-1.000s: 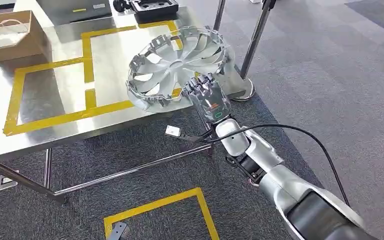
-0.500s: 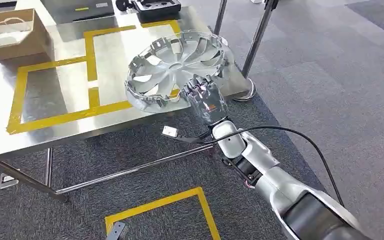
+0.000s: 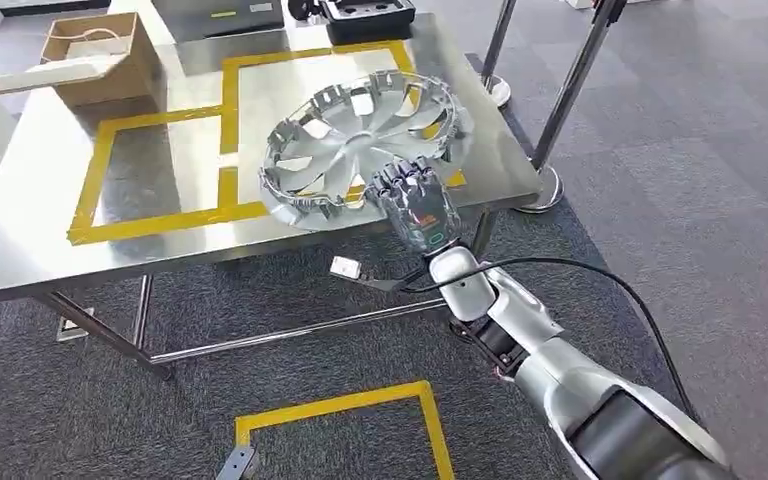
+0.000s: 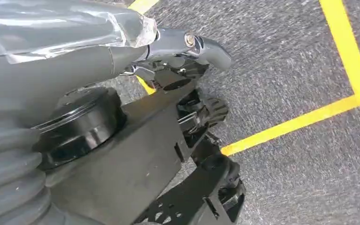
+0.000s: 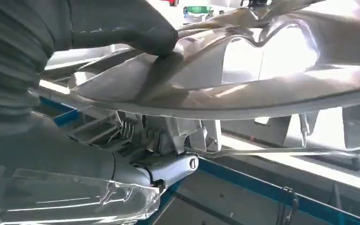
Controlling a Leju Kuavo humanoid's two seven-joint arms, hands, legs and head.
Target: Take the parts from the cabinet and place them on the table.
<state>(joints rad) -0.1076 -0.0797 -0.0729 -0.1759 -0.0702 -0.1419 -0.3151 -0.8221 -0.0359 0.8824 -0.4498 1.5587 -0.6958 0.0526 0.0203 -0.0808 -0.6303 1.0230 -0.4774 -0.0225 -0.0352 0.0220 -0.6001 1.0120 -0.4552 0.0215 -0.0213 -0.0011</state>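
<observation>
**Wheel cover held over the table's near right corner**

A cardboard box (image 3: 95,55) is seen at the far left corner of the table (image 3: 20,250). A black tray (image 3: 365,18) is placed at the far edge. The silver wheel cover (image 3: 365,140) is gripped at its near rim by the right hand (image 3: 418,205), thumb (image 5: 140,28) pressed underneath. Whether the left hand (image 4: 122,51) is open or closed cannot be told.

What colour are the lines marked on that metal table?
Yellow: the tape lines form rectangles on the shiny steel table, clearest in the head view.
</observation>
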